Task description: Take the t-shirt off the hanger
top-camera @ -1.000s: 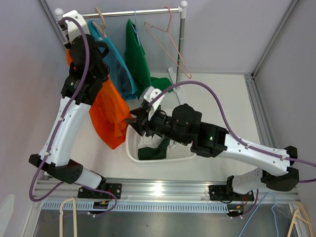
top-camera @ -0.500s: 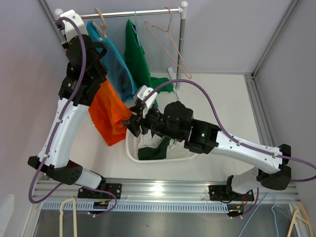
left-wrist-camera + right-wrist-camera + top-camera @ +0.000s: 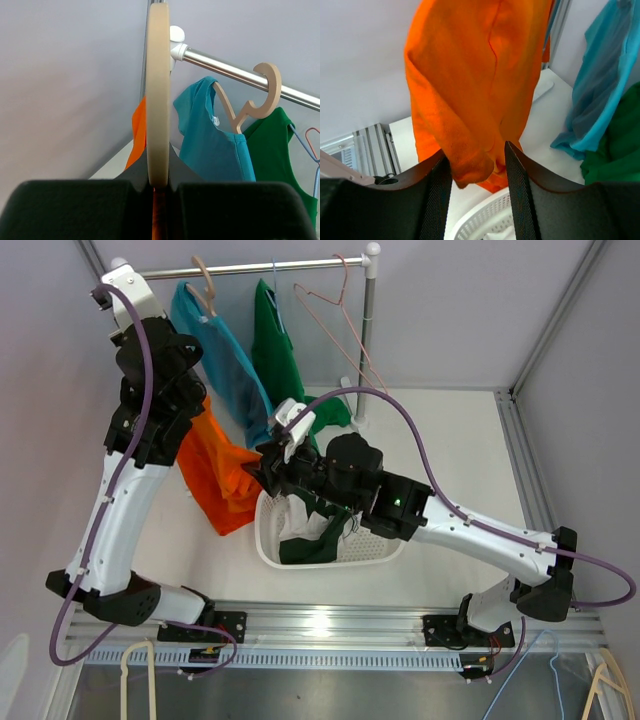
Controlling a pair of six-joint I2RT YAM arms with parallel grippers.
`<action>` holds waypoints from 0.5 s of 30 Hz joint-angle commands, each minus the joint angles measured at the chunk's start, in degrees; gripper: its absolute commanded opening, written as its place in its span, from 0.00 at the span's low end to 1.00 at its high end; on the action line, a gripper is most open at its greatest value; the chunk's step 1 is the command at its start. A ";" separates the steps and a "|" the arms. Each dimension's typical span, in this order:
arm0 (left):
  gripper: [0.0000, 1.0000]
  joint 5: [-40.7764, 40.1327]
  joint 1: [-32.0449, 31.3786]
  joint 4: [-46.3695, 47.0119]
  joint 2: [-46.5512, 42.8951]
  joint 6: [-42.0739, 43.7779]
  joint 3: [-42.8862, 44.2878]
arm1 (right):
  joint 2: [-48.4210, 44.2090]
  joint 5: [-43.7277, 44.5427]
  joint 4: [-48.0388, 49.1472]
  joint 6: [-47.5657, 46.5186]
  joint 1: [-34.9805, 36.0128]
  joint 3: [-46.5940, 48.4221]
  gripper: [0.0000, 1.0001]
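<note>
Clamping the wooden hanger is the left tool, while the right tool is closing on the orange t-shirt.

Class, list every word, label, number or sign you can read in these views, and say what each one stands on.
No text can be read in any view.
The white neck tag inside the collar of the teal t-shirt: too small and blurred to read.

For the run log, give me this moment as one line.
left gripper: shut on wooden hanger | right gripper: closing on orange t-shirt hem | status: t-shirt not yet in white basket
</note>
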 commanded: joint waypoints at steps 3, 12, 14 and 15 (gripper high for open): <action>0.01 1.11 -0.03 2.66 -1.50 -1.80 -0.97 | -0.88 -2.23 5.35 0.67 -0.02 3.14 0.44; 0.01 1.19 0.84 6.00 1.13 2.25 -0.10 | -1.84 -4.08 -1.76 2.79 0.60 4.82 0.00; 0.01 2.07 1.98 4.51 1.75 1.37 1.56 | -4.12 -0.50 -3.08 2.44 0.51 3.86 0.00; 0.01 2.77 2.42 3.37 2.10 1.28 2.10 | -5.00 0.39 -4.74 2.35 0.25 3.68 0.00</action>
